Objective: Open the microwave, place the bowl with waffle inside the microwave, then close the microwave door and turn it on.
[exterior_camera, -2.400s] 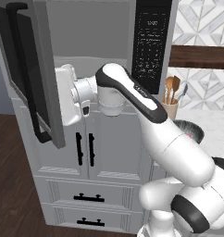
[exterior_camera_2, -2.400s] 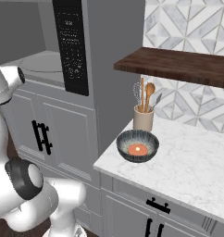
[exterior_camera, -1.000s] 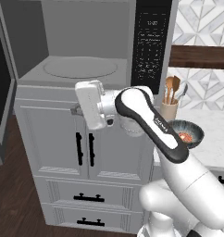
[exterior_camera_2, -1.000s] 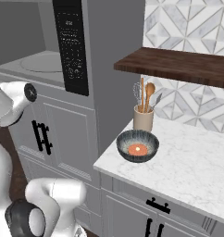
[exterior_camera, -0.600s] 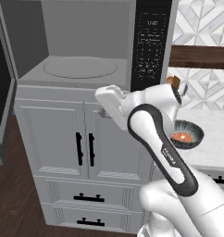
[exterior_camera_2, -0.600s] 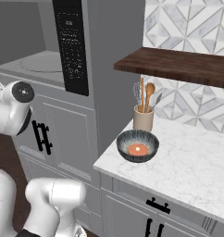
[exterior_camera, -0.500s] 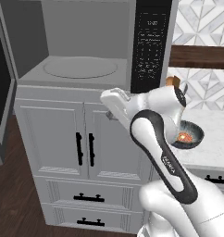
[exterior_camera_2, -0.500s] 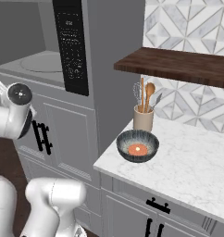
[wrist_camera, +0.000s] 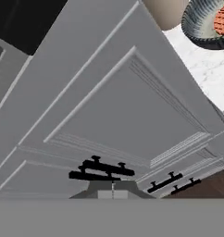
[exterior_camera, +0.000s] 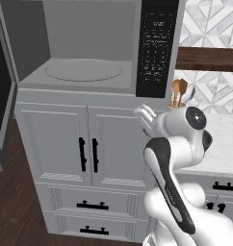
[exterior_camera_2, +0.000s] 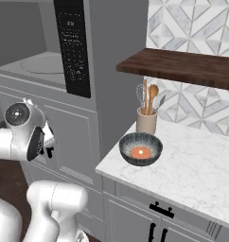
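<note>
The door (exterior_camera: pixel 2 96) hung wide at the far left, baring the turntable (exterior_camera: pixel 84 70) inside the microwave (exterior_camera: pixel 89 48). The arm rose from the base, bent sharply at the elbow, its hand before the lower cabinet (exterior_camera: pixel 84 149) under the keypad (exterior_camera: pixel 158 48). The gripper (wrist_camera: pixel 112 184) faced that cabinet panel, fingers pressed together on nothing. Right of it, on the counter (exterior_camera_2: pixel 201 165), sat the bowl (exterior_camera_2: pixel 140 148) with the waffle (exterior_camera_2: pixel 140 152), just before the utensil cup (exterior_camera_2: pixel 146 120).
</note>
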Controlling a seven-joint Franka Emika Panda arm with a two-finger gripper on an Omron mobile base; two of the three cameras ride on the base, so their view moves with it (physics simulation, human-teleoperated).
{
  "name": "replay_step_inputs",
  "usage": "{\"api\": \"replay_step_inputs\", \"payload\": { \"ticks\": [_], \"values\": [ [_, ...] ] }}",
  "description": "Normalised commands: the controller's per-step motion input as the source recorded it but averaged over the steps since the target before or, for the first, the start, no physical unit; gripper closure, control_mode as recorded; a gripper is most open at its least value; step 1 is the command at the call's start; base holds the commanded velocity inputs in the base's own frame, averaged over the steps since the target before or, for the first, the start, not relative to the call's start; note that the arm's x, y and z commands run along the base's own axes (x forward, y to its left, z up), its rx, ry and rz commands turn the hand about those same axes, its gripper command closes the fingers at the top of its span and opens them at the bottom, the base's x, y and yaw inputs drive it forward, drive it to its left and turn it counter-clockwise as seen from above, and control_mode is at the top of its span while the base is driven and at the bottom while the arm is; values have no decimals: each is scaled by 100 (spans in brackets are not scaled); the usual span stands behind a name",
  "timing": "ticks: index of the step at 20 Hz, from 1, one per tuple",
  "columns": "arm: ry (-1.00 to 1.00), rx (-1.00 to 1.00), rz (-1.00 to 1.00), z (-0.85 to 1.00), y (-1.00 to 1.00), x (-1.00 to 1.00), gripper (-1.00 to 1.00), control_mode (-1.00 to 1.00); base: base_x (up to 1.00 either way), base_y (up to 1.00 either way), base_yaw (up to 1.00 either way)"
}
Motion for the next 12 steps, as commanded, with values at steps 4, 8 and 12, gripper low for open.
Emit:
{"api": "replay_step_inputs", "payload": {
  "ticks": [4,8,12],
  "values": [
    [27,-16,-35,0,-100,13,100,-100,0,0,0],
    [14,-1,-20,-3,-100,-1,100,-100,0,0,0],
    [2,9,-8,-17,-100,-35,100,-100,0,0,0]
  ]
}}
